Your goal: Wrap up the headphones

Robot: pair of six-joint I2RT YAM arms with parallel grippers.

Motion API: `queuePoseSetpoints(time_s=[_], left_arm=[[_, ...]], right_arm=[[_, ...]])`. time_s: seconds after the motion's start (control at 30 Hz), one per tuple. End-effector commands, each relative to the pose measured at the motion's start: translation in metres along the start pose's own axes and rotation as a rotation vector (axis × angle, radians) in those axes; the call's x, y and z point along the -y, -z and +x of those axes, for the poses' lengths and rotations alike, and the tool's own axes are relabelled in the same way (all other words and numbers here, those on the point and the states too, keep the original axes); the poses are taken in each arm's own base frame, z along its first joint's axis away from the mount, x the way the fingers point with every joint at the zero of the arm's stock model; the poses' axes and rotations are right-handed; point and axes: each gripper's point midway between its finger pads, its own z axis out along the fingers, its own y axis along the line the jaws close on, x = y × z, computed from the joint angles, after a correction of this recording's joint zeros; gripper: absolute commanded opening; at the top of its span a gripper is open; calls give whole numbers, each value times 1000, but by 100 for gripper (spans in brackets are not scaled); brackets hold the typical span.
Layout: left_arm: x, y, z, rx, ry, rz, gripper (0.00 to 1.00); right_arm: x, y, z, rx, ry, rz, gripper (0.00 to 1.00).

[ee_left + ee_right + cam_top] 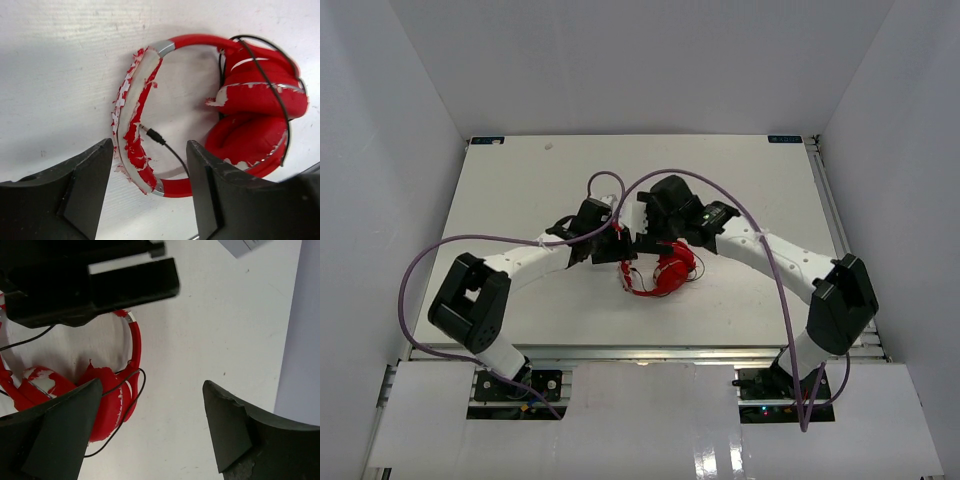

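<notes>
Red headphones (240,140) lie flat on the worktop (60,75), cord (170,147) looped over the earcups (265,97). Left gripper (149,160) and right gripper (152,395) hang spread wide, grasping nothing, likely leaving the wrap undisturbed.

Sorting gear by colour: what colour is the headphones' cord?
Black cord; clearest in the left wrist view.
</notes>
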Motion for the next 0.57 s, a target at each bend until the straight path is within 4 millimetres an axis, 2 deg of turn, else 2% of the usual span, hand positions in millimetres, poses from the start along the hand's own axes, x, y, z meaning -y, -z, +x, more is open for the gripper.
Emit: queuePoseSetpoints(time_s=[0.0, 0.03, 0.1, 0.13, 0.27, 0.37, 0.43, 0.47, 0.53], left_arm=[[18, 40, -34, 108, -98, 50, 83], [22, 50, -39, 134, -132, 68, 88], [32, 65, -43, 159, -175, 113, 95], [35, 72, -47, 180, -193, 124, 95], [48, 108, -47, 273, -275, 216, 97], [48, 132, -34, 355, -321, 282, 98], [48, 143, -26, 403, -335, 326, 98], [46, 144, -20, 404, -329, 331, 98], [43, 147, -12, 407, -313, 348, 98]], right_arm=[[52, 69, -23, 273, -334, 22, 97], [66, 83, -8, 291, -405, 49, 98], [68, 93, 11, 319, -539, 34, 96], [77, 101, 22, 314, -561, 72, 96], [74, 119, 94, 250, -860, 219, 92], [60, 127, 134, 171, -989, 395, 90], [53, 136, 149, 165, -1013, 489, 90], [61, 146, 145, 195, -996, 534, 90], [50, 148, 156, 184, -1017, 574, 90]])
